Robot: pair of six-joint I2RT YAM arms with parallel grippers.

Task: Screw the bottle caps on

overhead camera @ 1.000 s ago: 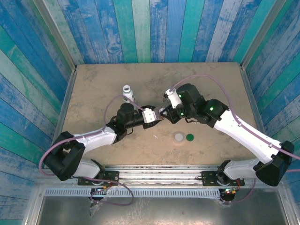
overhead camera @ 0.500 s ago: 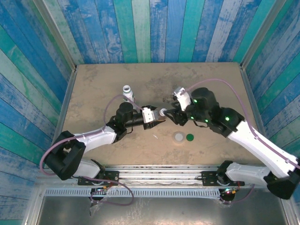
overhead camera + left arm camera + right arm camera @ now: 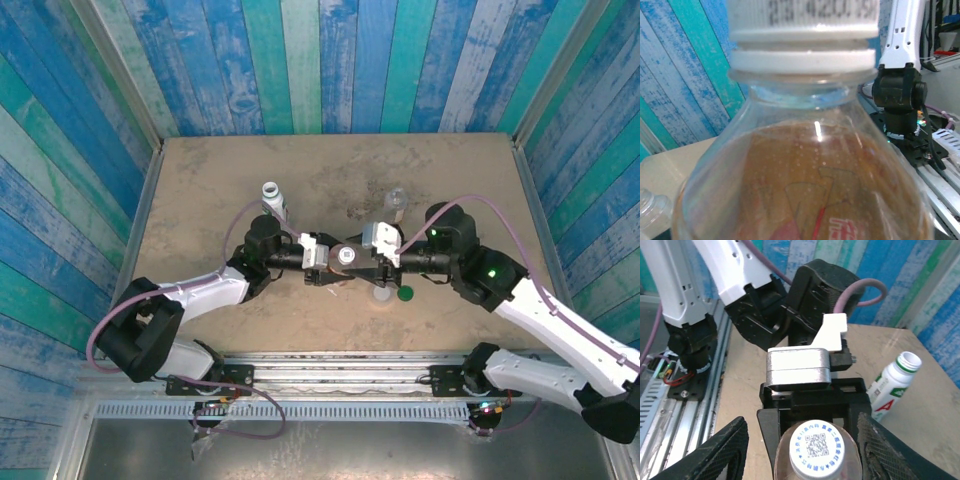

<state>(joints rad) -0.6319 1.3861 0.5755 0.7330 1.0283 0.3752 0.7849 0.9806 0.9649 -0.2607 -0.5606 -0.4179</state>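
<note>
My left gripper (image 3: 325, 260) is shut on the amber-liquid bottle (image 3: 805, 175) with the red label, held upright above the table. The bottle's white cap (image 3: 816, 450) points up. The right gripper is open, with a finger (image 3: 725, 452) on each side of the cap and gaps between. The white-labelled bottle (image 3: 272, 198) stands uncapped at the back left. Behind my right gripper (image 3: 355, 258) stands the short clear bottle (image 3: 397, 203). A dark green cap (image 3: 405, 293) and a translucent whitish cap (image 3: 381, 294) lie just in front of it.
Blue and green plank walls (image 3: 300, 60) close in the table (image 3: 200, 170) at the back and sides. The metal rail with the arm bases (image 3: 340, 375) runs along the near edge. The white-labelled bottle (image 3: 892, 382) stands to the right in the right wrist view.
My right gripper has swung toward the near edge, opened, and come up around the held bottle's cap. The clear bottle behind it is now uncovered. The left gripper shifted slightly left.
</note>
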